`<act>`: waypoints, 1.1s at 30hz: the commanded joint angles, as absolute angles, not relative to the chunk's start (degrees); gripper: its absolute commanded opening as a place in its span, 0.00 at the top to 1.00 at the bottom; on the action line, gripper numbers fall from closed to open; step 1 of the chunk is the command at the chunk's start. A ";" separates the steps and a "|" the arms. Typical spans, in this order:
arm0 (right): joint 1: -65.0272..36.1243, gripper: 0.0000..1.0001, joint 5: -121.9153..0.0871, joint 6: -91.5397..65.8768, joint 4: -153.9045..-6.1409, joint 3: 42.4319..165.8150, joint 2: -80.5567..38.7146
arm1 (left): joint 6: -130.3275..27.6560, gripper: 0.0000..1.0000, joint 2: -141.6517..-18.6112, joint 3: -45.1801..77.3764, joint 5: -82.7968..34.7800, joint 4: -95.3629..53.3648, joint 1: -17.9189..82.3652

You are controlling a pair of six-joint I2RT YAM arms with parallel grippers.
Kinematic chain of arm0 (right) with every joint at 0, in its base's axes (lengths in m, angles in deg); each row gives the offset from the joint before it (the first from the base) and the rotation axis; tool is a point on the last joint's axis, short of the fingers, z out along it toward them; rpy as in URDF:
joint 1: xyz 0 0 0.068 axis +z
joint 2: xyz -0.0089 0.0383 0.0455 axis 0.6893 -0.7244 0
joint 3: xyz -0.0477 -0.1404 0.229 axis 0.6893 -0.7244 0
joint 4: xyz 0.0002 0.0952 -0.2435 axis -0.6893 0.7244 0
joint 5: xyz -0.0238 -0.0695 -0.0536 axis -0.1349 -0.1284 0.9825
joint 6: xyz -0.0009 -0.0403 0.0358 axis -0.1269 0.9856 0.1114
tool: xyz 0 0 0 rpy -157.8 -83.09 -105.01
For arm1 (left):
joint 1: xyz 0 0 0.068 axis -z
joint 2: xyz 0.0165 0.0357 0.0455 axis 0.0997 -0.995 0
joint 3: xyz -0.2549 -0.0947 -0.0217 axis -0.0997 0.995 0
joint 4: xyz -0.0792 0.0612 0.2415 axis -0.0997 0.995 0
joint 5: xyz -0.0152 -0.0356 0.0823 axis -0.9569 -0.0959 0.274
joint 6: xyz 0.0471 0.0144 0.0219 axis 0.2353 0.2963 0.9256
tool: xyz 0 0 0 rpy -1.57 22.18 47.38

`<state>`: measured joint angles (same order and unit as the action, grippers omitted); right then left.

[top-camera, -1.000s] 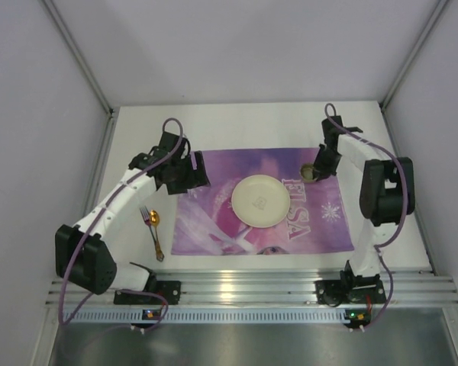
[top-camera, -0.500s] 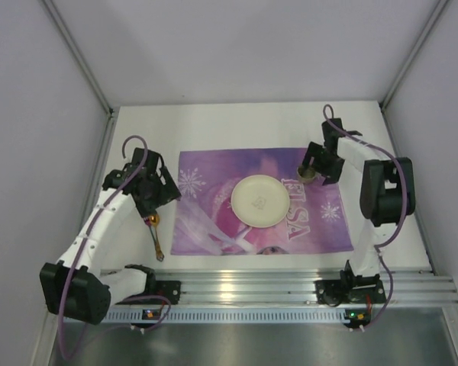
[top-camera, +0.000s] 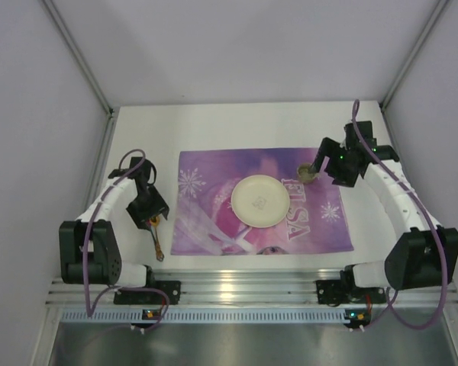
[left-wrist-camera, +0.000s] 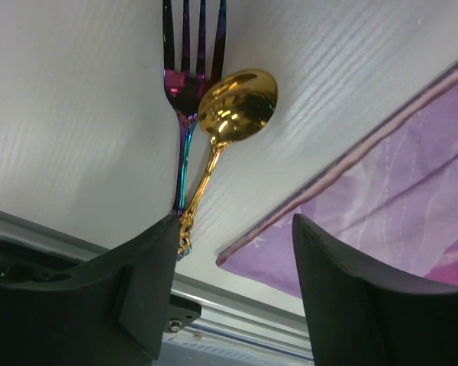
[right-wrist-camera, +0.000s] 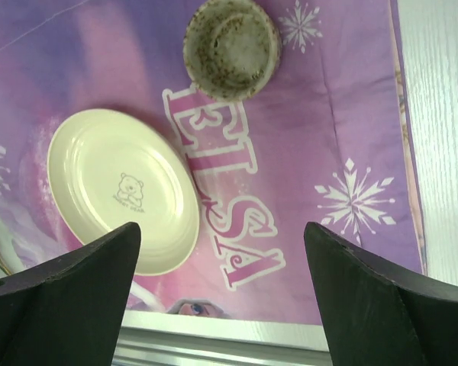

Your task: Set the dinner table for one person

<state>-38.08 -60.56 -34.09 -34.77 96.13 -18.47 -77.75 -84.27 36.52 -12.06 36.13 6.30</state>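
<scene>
Top external view puts my left claw (top-camera: 151, 215) at the left of the frame, low over the white dinner table (top-camera: 237, 126), which fills the middle of the frame, its ribbed rail (top-camera: 252, 286) along the lower edge. Under that claw, in the left wrist view, a rainbow-tinted fork (left-wrist-camera: 185, 84) and a gold spoon (left-wrist-camera: 237, 103) lie side by side on the bare tabletop. The spoon's bowl touches the fork's neck, and both handles run down to the tip of the finger at the lower left. My left claw's fingers stand apart, gripping neither. Just to the right lies the purple ELSA placemat (top-camera: 214, 198), flat on the table. A cream plate (top-camera: 260, 200) sits at its centre, and a small speckled cup (top-camera: 307, 173) stands further right, near its upper edge, just above the lettering. My right claw (top-camera: 320, 163) hangs near the cup at the right of the frame, gaping wide and holding nothing.
</scene>
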 commanded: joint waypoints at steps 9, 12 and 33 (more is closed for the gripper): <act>-39.71 0.14 -61.18 -32.47 -30.52 89.75 -12.00 | -69.91 0.46 -92.69 37.02 -6.32 27.87 4.60; -40.41 0.14 -60.74 -31.95 -30.17 89.49 -11.56 | -68.50 0.51 -95.68 37.38 -7.84 25.49 4.41; -41.91 0.19 -60.13 -32.56 -29.20 90.10 -12.97 | -64.28 0.89 -103.43 32.72 -10.30 23.11 4.41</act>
<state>-41.14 -60.63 -32.58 -30.14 89.20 -13.64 -64.42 -99.95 32.19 -10.64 31.10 4.62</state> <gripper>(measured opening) 0.816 0.161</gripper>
